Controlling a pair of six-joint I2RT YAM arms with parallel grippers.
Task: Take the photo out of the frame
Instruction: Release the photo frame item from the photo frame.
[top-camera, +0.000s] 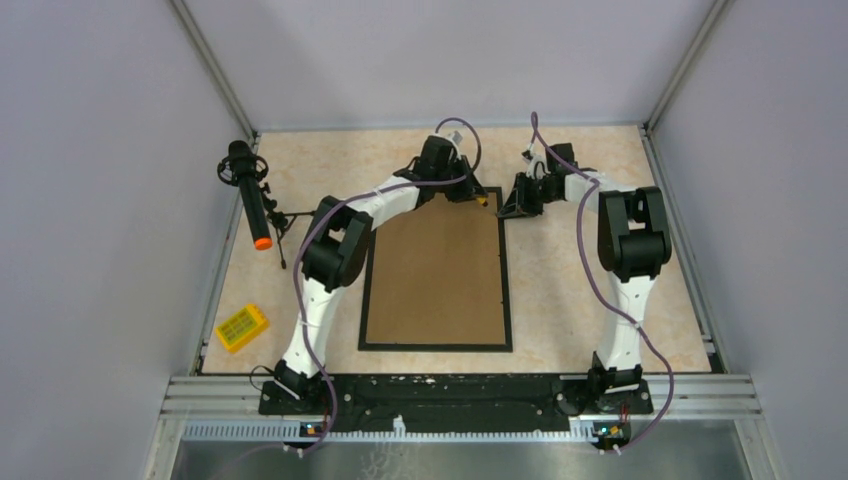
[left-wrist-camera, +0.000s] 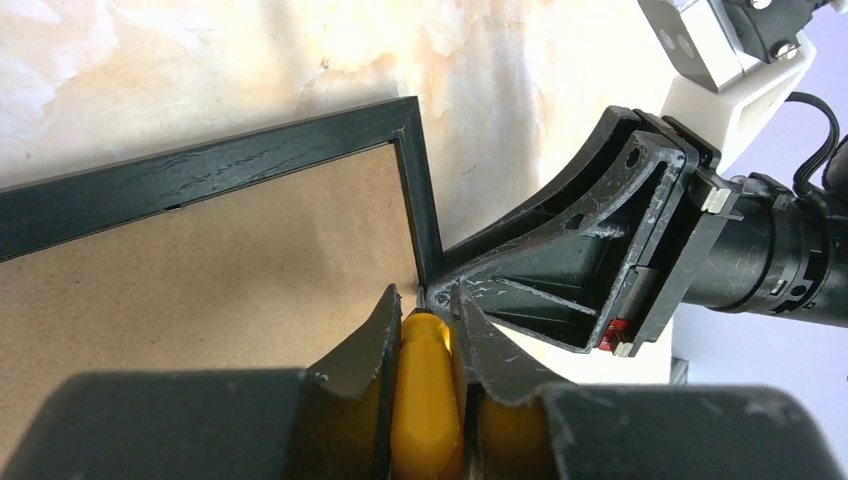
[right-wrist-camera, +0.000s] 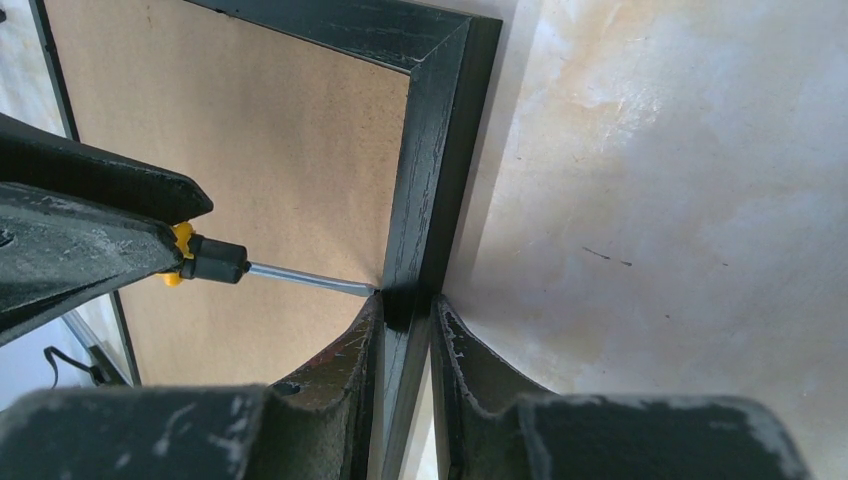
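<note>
Photo sits unseen under the backing (top-camera: 436, 270) of the face-down frame (top-camera: 436, 346); right gripper (right-wrist-camera: 405, 305) pinches its rail, left gripper (left-wrist-camera: 427, 300) clamps a screwdriver (right-wrist-camera: 300, 277) at the inner edge, so levering the backing up seems next.

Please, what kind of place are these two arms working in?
Probably a robot test cell in a laboratory. Plain grey walls enclose the table, the left arm and right arm are mounted on a metal rail at its near edge, and a microphone stands at the left.
</note>
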